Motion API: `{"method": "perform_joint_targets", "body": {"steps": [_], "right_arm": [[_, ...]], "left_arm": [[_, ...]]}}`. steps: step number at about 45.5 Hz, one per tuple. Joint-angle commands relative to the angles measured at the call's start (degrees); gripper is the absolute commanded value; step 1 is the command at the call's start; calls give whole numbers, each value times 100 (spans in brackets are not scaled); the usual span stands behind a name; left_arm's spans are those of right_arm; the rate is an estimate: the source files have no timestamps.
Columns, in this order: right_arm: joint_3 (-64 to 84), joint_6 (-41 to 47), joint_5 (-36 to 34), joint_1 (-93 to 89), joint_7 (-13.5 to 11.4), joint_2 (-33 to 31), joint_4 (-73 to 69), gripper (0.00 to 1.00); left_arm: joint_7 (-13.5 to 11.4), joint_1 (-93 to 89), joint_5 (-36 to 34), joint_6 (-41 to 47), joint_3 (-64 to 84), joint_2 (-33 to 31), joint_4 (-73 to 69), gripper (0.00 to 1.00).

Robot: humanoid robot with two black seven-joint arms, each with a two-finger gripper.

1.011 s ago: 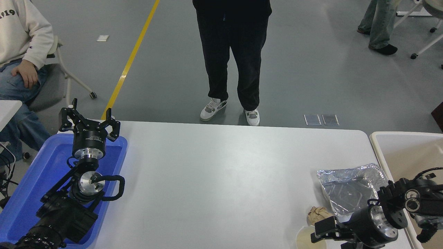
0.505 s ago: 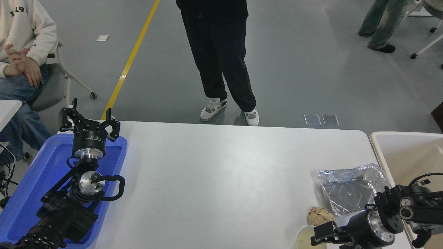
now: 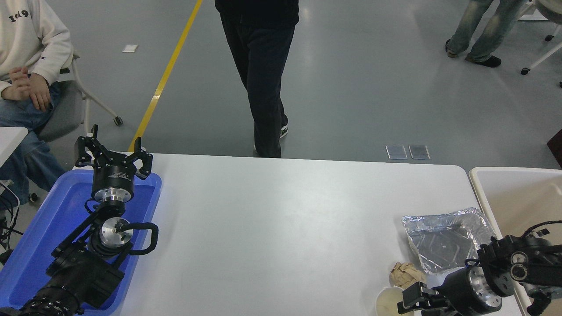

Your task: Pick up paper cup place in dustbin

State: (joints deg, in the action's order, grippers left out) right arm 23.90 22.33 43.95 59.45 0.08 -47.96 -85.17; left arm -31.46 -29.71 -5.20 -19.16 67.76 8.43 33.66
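The paper cup (image 3: 388,302) stands upright at the table's front right edge, its cream inside showing and its lower part cut off by the picture's bottom. My right gripper (image 3: 412,300) comes in from the lower right and sits low against the cup's right side, partly covering its rim. I cannot tell whether it touches the cup. The dustbin (image 3: 479,186), beige with a thick pale rim, stands beyond the table's right end. My left gripper (image 3: 113,153) is parked open and empty over the blue tray at the left.
A crumpled brown paper ball (image 3: 405,274) lies just behind the cup. A crinkled silver foil tray (image 3: 443,239) lies between the cup and the dustbin. A blue plastic tray (image 3: 39,232) sits at the left. A person in black trousers (image 3: 263,79) walks past the far edge; another person sits at the upper left.
My right gripper has dropped lower and drawn slightly nearer the cup's right side. The person in black has stepped to the left. The left arm has not moved.
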Motion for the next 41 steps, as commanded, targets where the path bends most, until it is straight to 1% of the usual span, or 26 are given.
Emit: {"method": "perform_joint_targets", "body": {"steps": [1,16,22,30,35,41], "right_arm": [[18,17,158,-4,150,-47,-8,0],[-8,43,132,22,141,-126,-17,0],[-8,105,105,128,141,-345,-78,0],[9,509,53,637,141,-960,-456,0],[80,728,35,1181,106,-1426,-746,0],[185,1185,-88,1946,71,-1865,-949,0]], "left_arm": [[0,0,1,0,0,1,0,99],[0,0,-7,0,0,1,0,99],[0,0,-8,0,0,1,0,99],[0,0,-8,0,0,1,0,99],[0,0,-8,0,0,1,0,99],[0,0,-8,0,0,1,0,99]]}}
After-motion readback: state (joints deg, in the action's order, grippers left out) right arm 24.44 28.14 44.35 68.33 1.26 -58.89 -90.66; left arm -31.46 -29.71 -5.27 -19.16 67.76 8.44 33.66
